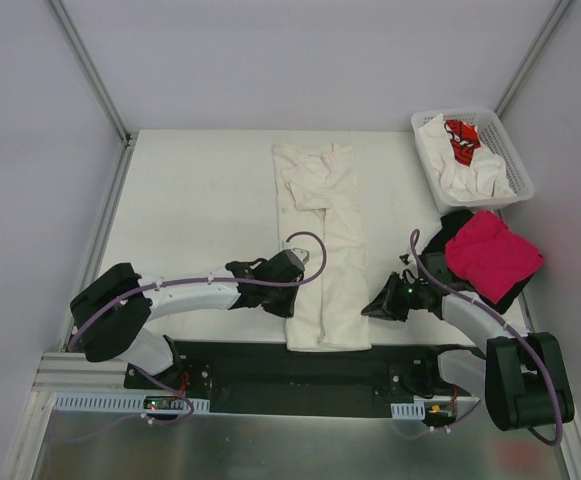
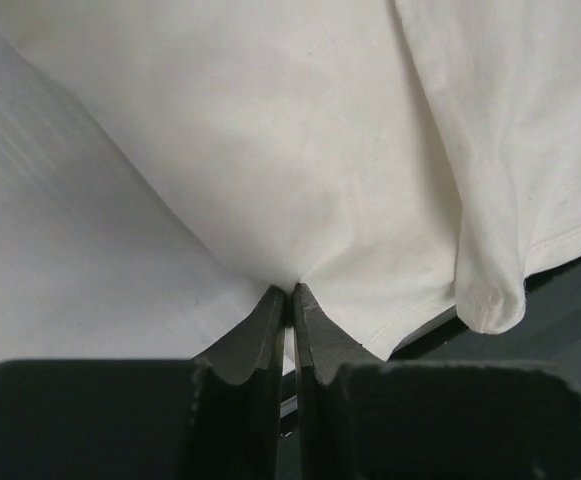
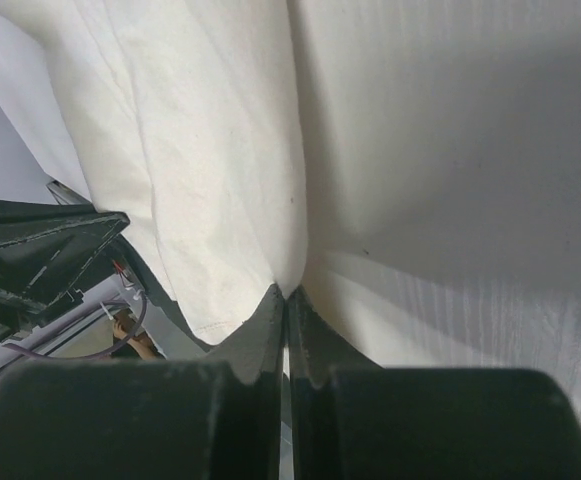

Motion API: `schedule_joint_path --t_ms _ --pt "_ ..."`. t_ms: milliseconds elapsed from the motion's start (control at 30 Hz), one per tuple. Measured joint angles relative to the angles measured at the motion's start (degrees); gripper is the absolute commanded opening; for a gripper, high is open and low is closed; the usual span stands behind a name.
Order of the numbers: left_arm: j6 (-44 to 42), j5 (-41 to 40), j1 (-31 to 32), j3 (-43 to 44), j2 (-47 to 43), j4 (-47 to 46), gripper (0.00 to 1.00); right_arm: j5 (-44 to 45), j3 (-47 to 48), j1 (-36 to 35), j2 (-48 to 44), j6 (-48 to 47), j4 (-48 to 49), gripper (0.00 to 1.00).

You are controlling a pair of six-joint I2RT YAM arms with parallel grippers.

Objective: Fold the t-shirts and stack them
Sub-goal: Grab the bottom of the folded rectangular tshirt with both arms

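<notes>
Left gripper (image 1: 292,303): clamped on the left long edge of the cream t-shirt (image 1: 325,240), and cloth is seen puckered right at its tips. The shirt is laid between the two pincers as a narrow strip. Its collar end is far ahead of both and its hem just behind them, reaching the dark base plate (image 1: 270,362).

Right gripper (image 1: 375,308): clamped on the opposite long edge, level with the left.

Progress, as judged: lengthwise fold done on this shirt, crosswise fold and stacking left. A magenta t-shirt (image 1: 490,255) on a black t-shirt (image 1: 457,225) is stacked just right of the right gripper. More white shirts (image 1: 470,172) are left in the basket (image 1: 515,170), far ahead-right.

Room: bare table (image 1: 195,200) is open left of and ahead of the left gripper. Little slack is had behind both pincers at the table edge. The right side is crowded by the stack and basket.
</notes>
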State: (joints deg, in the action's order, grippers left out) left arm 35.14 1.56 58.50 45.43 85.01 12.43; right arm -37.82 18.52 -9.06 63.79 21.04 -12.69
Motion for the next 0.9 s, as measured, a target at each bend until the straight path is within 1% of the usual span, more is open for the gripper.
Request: schedule_joint_path --t_ms 167,567,900 --pt "-0.3 -2.2 -0.1 1.0 -0.5 0.4 0.05 0.0 1.8 0.0 0.2 0.0 0.0 0.01" --pt "-1.7 -3.8 -2.1 1.1 -0.6 1.2 0.05 0.0 4.8 -0.1 1.4 0.6 0.0 0.01" --pt "-3.2 -5.2 -5.2 1.3 -1.5 1.6 0.06 0.0 7.6 -0.1 3.8 1.1 0.5 0.01"
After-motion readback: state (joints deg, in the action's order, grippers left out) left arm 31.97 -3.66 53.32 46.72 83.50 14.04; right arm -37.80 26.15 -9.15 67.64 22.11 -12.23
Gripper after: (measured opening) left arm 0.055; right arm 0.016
